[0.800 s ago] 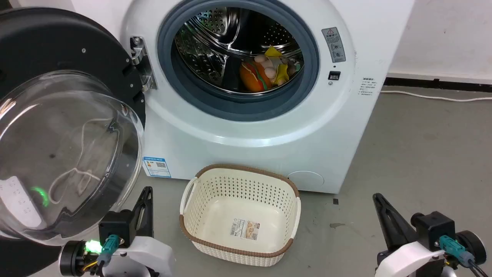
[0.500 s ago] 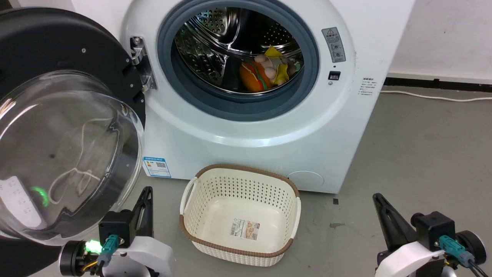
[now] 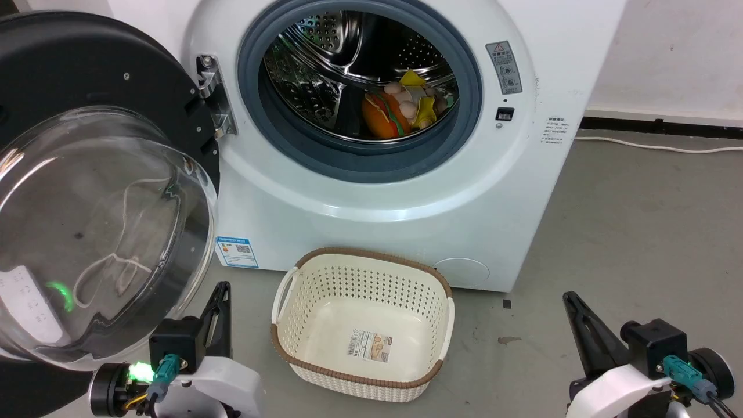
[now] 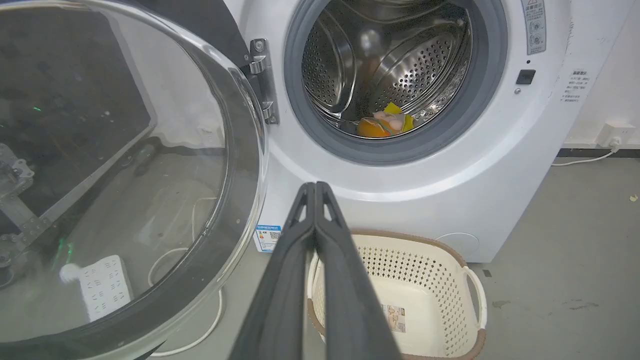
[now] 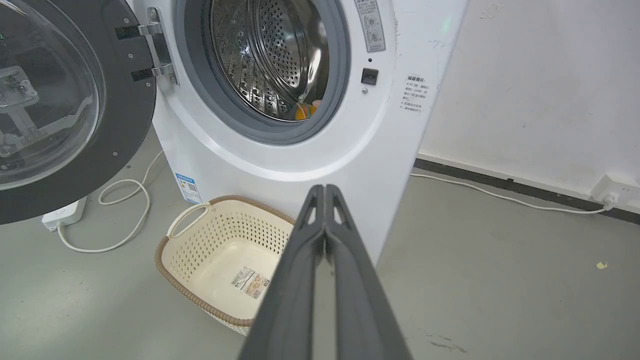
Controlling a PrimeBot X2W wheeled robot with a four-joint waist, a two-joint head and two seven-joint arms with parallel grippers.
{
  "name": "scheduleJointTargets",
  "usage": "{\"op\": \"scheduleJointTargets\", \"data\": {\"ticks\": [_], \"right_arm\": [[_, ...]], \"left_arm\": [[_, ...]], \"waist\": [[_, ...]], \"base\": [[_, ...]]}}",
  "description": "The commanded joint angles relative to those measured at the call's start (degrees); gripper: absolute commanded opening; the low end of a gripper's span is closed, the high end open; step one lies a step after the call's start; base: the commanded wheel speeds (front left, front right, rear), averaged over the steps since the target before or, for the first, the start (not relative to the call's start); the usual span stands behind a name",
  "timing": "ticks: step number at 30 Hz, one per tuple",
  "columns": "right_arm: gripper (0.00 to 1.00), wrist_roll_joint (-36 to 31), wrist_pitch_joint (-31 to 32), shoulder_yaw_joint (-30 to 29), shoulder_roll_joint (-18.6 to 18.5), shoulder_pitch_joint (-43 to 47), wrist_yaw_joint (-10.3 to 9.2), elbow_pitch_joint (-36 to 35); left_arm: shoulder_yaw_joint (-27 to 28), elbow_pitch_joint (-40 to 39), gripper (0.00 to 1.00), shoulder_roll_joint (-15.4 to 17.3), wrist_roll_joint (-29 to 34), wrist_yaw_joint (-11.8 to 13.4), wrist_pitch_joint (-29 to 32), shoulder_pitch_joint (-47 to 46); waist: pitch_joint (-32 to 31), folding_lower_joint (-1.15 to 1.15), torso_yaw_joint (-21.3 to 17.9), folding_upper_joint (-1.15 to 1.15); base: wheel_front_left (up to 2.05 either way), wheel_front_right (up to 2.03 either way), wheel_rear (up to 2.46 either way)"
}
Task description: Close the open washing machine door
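– Left of the drum mouth, what's the door's state?
– Washing machine door (image 3: 98, 191) swung wide on its hinge (image 3: 213, 96), glass bowl facing the robot. Its black rim stands well clear of the washing machine (image 3: 371, 209) front. Nothing touches it.
– Drum contents?
– Plush burger toy (image 3: 383, 116) and small bits, well inside the grey gasket. Nothing seen lying across the lip.
– Step in hand?
– The reach, I judge. Make contact behind the rim at the edge farthest from the hinge, then push along the door's arc toward the latch slot (image 3: 504, 114). A push close to the hinge would take more force. Finish with a firm press on the rim, not the glass, until it seats.
– Obstacles?
– Cream basket (image 3: 371, 255) on the floor just before the machine, below the opening. The lower rim probably passes above it; can't confirm.
– Arms?
– Left gripper (image 3: 223, 287) low, just beside the door's lower rim, fingers pressed together, holding nothing, pointing up at the machine. Right gripper (image 3: 569, 296) low on the other side, well apart from the door, likewise closed and empty. Left looks better placed.
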Motion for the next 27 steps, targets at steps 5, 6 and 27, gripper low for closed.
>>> {"op": "scheduleJointTargets", "data": {"ticks": [5, 6, 27], "right_arm": [[0.00, -0.3, 0.0, -0.1, 0.0, -0.8, 0.05, -0.3], [0.00, -0.3, 0.0, -0.1, 0.0, -0.8, 0.05, -0.3], [1.00, 0.0, 0.0, 0.0, 0.0, 0.0, 0.00, 0.0]], "left_arm": [[0.1, -0.3, 0.00, 0.0, 0.2, 0.0, 0.0, 0.8], [0.1, -0.3, 0.00, 0.0, 0.2, 0.0, 0.0, 0.8], [0.0, 0.0, 1.00, 0.0, -0.1, 0.0, 0.0, 0.0]], "waist": [[0.0, 0.00, 0.0, 0.00], [0.0, 0.00, 0.0, 0.00], [0.0, 0.00, 0.0, 0.00]], "base": [[0.00, 0.00, 0.00], [0.00, 0.00, 0.00], [0.00, 0.00, 0.00]]}}
